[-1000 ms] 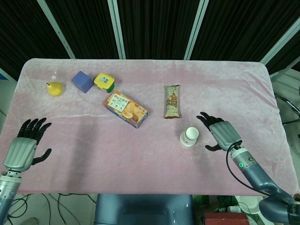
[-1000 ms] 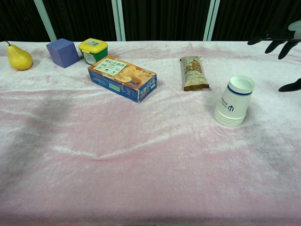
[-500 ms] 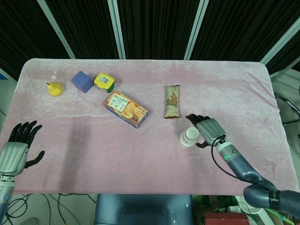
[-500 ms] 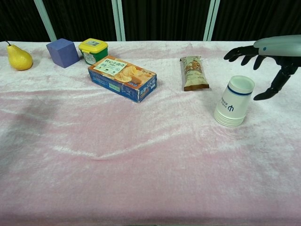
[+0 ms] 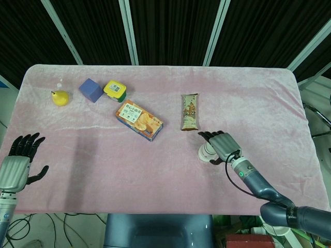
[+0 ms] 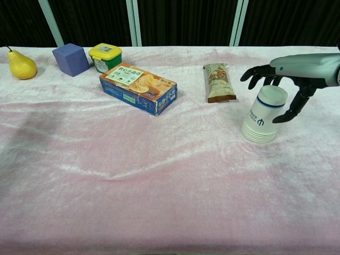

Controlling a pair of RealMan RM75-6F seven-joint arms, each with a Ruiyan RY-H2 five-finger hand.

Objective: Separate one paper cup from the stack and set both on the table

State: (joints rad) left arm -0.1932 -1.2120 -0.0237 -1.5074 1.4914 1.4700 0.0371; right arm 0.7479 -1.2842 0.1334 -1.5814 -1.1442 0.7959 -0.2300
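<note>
Since the earlier frames the right hand (image 6: 289,74) had slid leftward from the right edge of the picture until it arched over the top of the paper cup stack (image 6: 264,115), and the left hand (image 5: 19,163) had moved only slightly.

The stack stood leaning a little, right of centre on the pink cloth-covered table (image 6: 159,175). Just above and left of it in the frame lay a snack bar wrapper (image 6: 218,82), near but not touching. Further left sat an orange cracker box (image 6: 138,87), set at an angle, then a yellow-lidded tub (image 6: 105,57), a purple cube (image 6: 70,59) and a pear (image 6: 21,65) toward the upper left. None of these lay between the right hand and the cups.

The right hand was spread wide, its fingers (image 6: 254,73) curved down past the rim on the far side and the thumb reaching down the near right side of the stack. Whether any fingertip actually touched the cups could not be told; nothing was gripped. The left hand hovered over the table's left side, fingers apart and holding nothing.
</note>
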